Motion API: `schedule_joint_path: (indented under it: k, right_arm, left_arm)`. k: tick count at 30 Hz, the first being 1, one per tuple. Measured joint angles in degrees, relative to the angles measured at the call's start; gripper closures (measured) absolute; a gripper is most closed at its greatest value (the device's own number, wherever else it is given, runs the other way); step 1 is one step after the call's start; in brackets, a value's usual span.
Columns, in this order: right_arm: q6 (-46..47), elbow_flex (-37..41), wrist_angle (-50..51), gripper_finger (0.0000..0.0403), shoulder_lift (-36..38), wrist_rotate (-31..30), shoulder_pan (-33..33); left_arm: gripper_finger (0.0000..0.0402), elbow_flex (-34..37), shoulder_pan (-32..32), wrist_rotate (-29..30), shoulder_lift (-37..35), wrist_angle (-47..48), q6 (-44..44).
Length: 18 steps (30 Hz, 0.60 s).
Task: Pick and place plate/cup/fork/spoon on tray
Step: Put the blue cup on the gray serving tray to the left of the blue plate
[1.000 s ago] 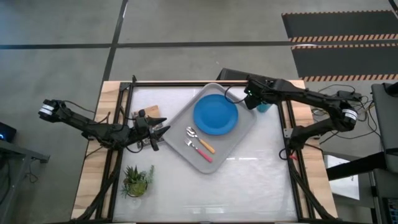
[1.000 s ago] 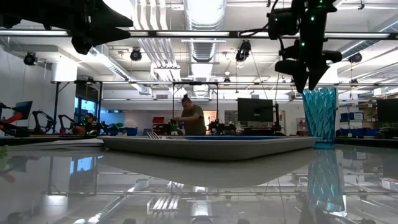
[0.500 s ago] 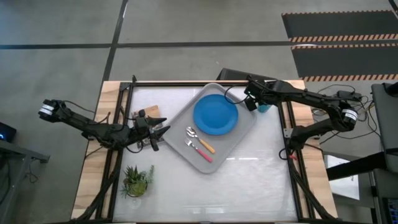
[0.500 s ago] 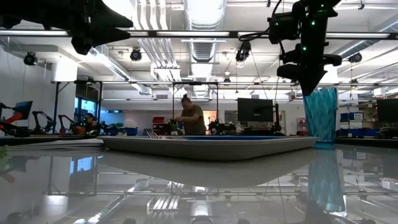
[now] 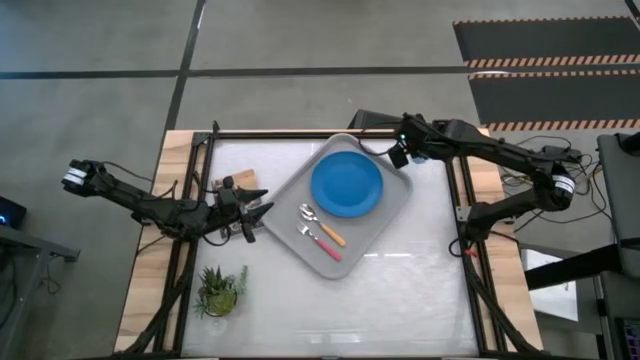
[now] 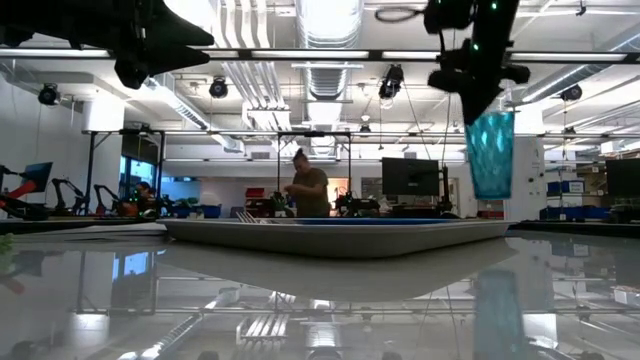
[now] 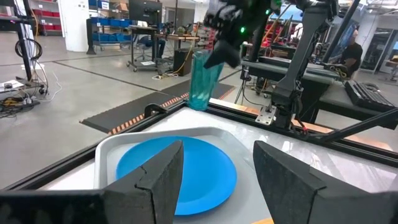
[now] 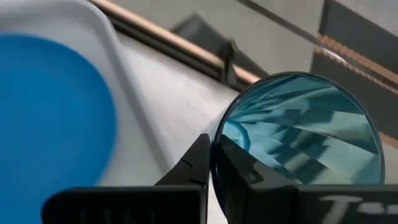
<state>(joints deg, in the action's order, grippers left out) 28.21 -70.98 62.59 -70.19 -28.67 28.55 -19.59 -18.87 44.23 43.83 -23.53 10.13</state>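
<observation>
While the left gripper waits parted at nine o'clock, the right gripper grips the translucent teal tumbler. It hangs airborne (upright) at two o'clock off the grey rectangular tray.

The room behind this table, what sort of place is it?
Probably a robotics lab or workshop: open ceiling ducts, benches with monitors where a person works, and more robot arms on a bench at the far side.

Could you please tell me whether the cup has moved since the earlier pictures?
Yes. The cup, gripped by the right claw, has risen off the table and shifted left toward the tray in the low view.
</observation>
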Motion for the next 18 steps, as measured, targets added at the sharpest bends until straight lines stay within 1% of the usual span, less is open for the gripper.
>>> schedule_joint_path:
  k: [4, 8, 13, 18]
  right_arm:
    - [-0.33, -3.84, -1.48, 0.0394, -0.5, -0.02, -3.42]
    - [-0.03, -8.12, -2.18, 0.0394, -3.04, 0.13, -8.11]
    - [-0.64, -15.0, -2.5, 0.0394, -9.27, 0.36, -13.54]
    - [-3.87, -24.06, -2.99, 0.0394, -17.64, 3.43, -17.1]
  left_arm:
    - [0.0223, 0.0, 0.0, 0.0, 0.0, -0.02, 0.0]
    - [0.0223, 0.0, 0.0, 0.0, 0.0, -0.02, 0.0]
    - [0.0223, 0.0, 0.02, 0.04, -0.01, 0.0, -0.04]
    - [0.0223, 0.11, 0.02, 0.07, -0.07, 0.02, -0.04]
